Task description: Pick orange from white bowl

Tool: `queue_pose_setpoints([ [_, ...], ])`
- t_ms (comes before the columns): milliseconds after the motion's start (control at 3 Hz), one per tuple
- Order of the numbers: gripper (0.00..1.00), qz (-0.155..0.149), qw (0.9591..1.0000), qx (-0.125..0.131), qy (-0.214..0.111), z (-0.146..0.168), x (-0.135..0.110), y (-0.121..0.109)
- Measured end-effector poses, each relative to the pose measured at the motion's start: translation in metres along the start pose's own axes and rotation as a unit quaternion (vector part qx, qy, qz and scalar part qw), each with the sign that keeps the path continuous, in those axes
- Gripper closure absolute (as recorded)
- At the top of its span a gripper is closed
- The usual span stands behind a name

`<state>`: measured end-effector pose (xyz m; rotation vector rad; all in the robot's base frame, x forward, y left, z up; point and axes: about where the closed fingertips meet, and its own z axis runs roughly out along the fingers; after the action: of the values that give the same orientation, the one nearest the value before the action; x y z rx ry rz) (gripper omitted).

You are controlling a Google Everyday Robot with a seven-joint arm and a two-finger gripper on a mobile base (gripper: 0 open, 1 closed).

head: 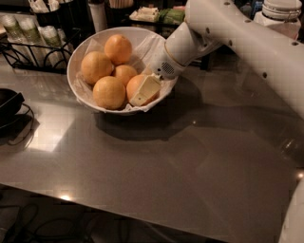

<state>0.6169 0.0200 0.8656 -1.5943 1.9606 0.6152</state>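
The white bowl [80, 51] stands at the back left of the grey table, lined with crumpled white paper. It holds several oranges. The orange [133, 84] with the deeper pinkish tint lies at the bowl's front right. My gripper [142, 93] reaches down into the bowl from the right and sits right at this orange, covering its right side. The white arm [228, 28] runs in from the upper right. Paler oranges lie at the back [118, 48], the left [96, 67] and the front [109, 92], with one more in the middle [124, 73].
A black dish [7, 105] with a cable sits at the table's left edge. A black wire rack [28, 42] with jars stands behind the bowl on the left. Containers and packets line the back. A white container [281, 12] is at the far right.
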Motion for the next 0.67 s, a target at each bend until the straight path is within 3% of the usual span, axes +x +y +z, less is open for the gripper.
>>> queue_pose_setpoints([
  [667, 1.0, -0.004, 0.9993, 0.017, -0.033, -0.039, -0.013, 0.002],
])
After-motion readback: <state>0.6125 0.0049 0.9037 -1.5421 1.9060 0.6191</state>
